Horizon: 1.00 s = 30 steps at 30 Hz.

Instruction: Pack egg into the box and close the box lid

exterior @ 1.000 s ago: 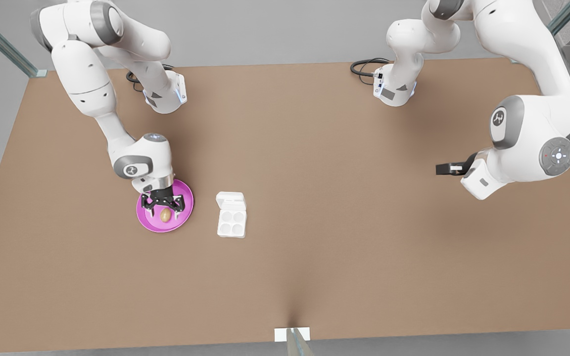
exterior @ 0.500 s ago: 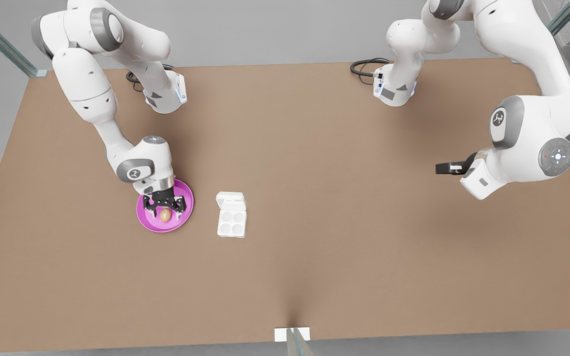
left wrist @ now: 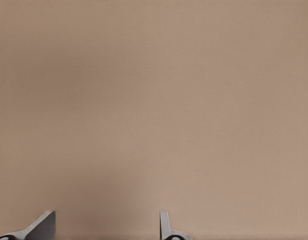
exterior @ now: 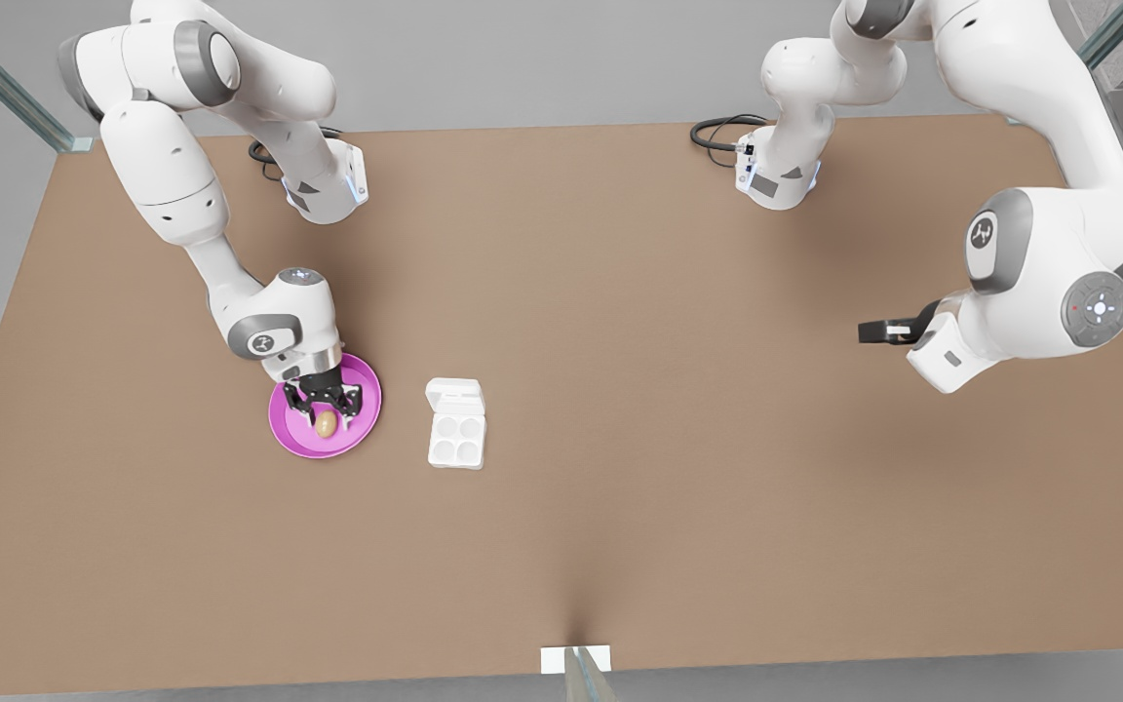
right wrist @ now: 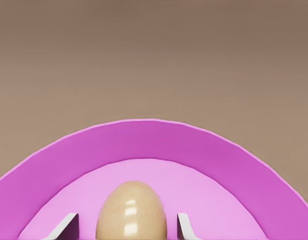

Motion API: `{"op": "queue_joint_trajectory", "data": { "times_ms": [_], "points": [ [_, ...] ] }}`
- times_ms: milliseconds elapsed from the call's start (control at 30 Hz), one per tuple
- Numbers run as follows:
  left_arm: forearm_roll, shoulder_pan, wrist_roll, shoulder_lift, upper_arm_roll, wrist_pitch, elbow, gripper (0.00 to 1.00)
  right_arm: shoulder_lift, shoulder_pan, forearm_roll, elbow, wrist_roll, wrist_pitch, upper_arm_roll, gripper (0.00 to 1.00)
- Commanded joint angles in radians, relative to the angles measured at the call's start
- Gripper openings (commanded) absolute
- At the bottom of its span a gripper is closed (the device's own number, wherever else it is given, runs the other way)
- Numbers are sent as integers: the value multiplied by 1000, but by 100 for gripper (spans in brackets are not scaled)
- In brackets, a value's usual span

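Over the last second we lowered our right gripper [exterior: 326, 413] onto the pink plate [exterior: 362, 429] until its fingers [right wrist: 68, 227], spread wide, straddled the egg [right wrist: 131, 210] without yet touching it. We judged the egg ready to be pinched next.

The box [exterior: 456, 437] sat well apart from those fingers toward the front view's right, four cups bare, and the box lid [exterior: 455, 396] stood open, tilted up. Nothing stood between plate and box.

Our left gripper [left wrist: 106, 227] waited far off over bare surface [exterior: 620, 390], fingers apart and empty.
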Motion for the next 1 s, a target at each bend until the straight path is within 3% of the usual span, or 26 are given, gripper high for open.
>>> {"op": "queue_joint_trajectory", "data": {
  "times_ms": [0,367,700,967],
  "points": [
    [0,0,0,-1,0,0,0,100,0,0,0,0,0,0,0,69],
    [-1,0,-2,-1,0,0,0,100,0,-6,-3,8,0,6,0,65],
    [-1,0,0,-1,0,0,0,100,0,-6,-3,7,0,8,0,53],
    [0,-2,0,-4,-2,-2,0,100,-17,-8,15,14,3,8,23,53]
  ]
}}
